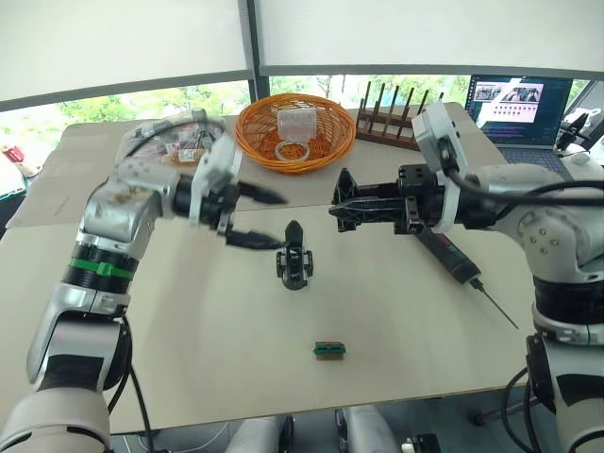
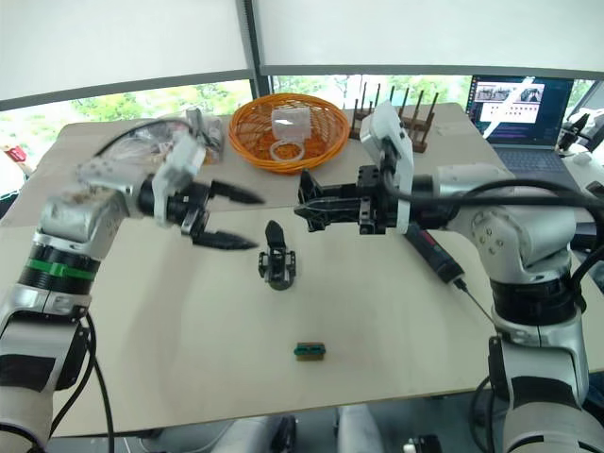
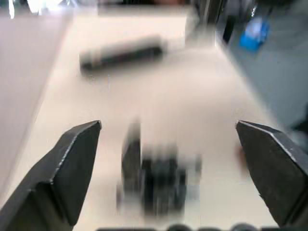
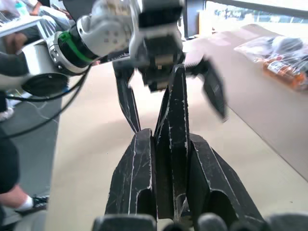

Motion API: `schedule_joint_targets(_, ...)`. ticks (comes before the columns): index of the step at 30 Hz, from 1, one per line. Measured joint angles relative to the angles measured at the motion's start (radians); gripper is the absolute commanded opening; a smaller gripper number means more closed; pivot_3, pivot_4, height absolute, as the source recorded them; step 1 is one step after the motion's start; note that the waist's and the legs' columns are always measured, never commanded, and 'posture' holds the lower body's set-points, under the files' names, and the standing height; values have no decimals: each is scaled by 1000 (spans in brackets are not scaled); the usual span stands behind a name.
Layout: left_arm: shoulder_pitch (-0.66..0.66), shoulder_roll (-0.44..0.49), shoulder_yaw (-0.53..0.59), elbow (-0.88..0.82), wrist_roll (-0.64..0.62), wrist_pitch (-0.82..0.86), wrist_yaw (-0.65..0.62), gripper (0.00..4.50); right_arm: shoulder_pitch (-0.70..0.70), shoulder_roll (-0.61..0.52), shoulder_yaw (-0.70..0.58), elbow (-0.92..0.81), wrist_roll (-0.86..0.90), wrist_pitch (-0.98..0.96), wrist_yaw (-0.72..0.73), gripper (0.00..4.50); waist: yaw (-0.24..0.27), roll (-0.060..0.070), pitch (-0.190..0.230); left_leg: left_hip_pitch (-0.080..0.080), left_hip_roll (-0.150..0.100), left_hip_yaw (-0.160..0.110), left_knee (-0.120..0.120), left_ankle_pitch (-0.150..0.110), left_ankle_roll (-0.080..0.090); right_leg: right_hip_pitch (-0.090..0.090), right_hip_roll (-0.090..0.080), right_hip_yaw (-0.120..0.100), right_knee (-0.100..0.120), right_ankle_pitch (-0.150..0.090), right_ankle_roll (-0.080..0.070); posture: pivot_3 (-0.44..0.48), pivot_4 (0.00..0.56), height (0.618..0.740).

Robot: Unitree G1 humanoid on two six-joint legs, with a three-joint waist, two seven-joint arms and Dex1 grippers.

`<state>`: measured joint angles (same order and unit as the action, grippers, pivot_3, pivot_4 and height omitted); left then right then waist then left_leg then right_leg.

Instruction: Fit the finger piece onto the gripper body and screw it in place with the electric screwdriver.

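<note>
The gripper body (image 1: pixel 293 257) stands on the table, its one pointed finger up. To its left and well above the table hovers my left gripper (image 1: pixel 255 218), open, with nothing between its fingers (image 3: pixel 72 163); the left wrist view looks down on the gripper body (image 3: pixel 154 180). My right gripper (image 1: pixel 338 211) hangs just right of and above the body. It is shut on the finger piece (image 4: pixel 176 96), whose tip sticks out past its fingers. The electric screwdriver (image 1: pixel 455 255) lies on the table under my right forearm, bit towards the front right.
A tiny green-and-brown block (image 1: pixel 328 350) lies nearer the front edge. At the back stand an orange basket (image 1: pixel 335 137) holding a plastic cup, a wooden rack (image 1: pixel 389 121) and a clear bag (image 1: pixel 184 140). A laptop (image 1: pixel 521 106) sits at the far right.
</note>
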<state>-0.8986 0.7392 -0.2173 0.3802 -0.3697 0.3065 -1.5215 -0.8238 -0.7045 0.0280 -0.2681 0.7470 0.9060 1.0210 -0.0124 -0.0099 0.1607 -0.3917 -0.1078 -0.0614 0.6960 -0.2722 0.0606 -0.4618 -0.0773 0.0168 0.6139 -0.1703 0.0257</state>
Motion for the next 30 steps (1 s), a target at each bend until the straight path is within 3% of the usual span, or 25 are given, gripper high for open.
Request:
schedule_joint_targets(5,46,9,-1,185,143,-283,-12,4500,97,-1,10,-18,-66,-101,16,411,10,0,0,-1,-1,0,3,-2,3,1,-1,-1,0,0,0,0,150,740)
schedule_joint_targets(11,146,-161,-35,216,247,-402,116,4500,101,9,36,-24,-87,-120,20,411,21,0,0,-3,-1,0,7,-3,5,1,-1,-1,0,1,2,0,150,740)
schedule_joint_targets(19,214,-289,-36,214,285,-435,260,4500,104,12,37,-38,-96,-120,19,411,21,0,0,-3,0,0,8,-2,4,0,-1,-1,0,1,1,0,150,740)
schedule_joint_targets(29,243,-362,-7,219,274,-432,331,4500,156,19,39,-86,-97,-121,16,411,25,-1,0,-3,0,0,9,-3,4,1,-1,-1,0,1,2,0,150,740)
schedule_joint_targets(30,243,-369,3,224,266,-432,329,4250,176,18,42,-94,-100,-136,20,411,24,-1,0,-3,0,0,8,-3,4,1,-1,-1,0,1,2,0,150,740)
